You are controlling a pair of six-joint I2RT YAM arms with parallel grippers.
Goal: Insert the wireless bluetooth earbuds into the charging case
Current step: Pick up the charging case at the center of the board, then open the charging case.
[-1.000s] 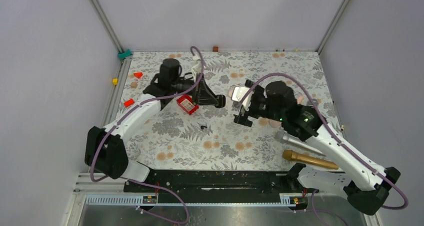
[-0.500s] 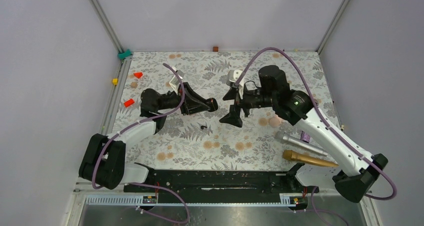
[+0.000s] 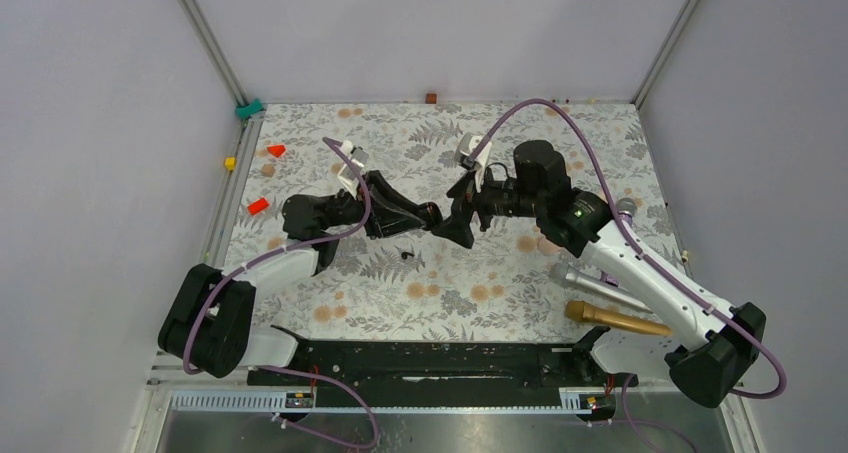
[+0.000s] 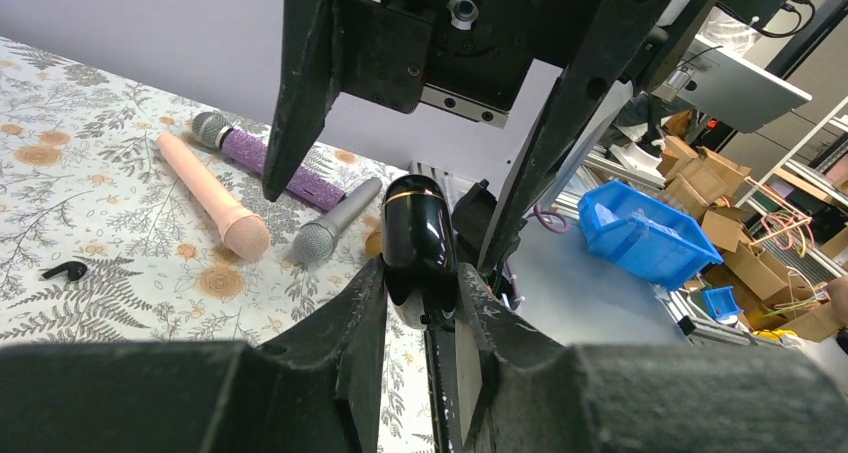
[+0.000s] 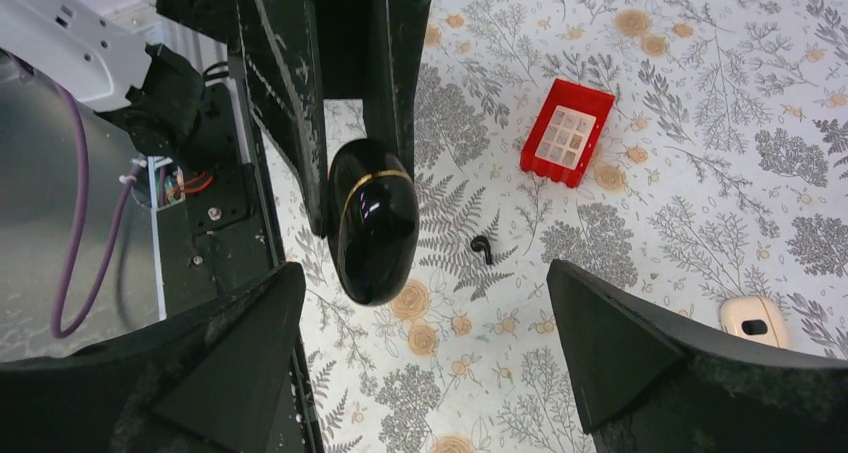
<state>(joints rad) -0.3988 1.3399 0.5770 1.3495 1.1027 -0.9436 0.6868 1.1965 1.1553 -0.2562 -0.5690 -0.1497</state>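
At the centre of the overhead view, the left end effector (image 4: 420, 273) is clamped on the small glossy black oval charging case (image 4: 418, 235), raised above the floral-patterned worktop (image 3: 470, 303). The right end effector (image 5: 425, 313) stands wide apart, facing the case without touching it. One tiny glossy black earbud (image 5: 483, 247) lies on the worktop nearby; a second is not visible. The step looks like opening or handing over the case. Next, the right fingers would need to close squarely on it.

charging case (image 4: 418, 235): glossy black pebble with a thin gold seam, lid shut; I see it pinched by one end in the left gripper (image 4: 420, 281), held off the table.
earbud (image 5: 483, 248): I spot one (tiny, black, curved stem) lying on the floral tabletop (image 5: 700, 173).
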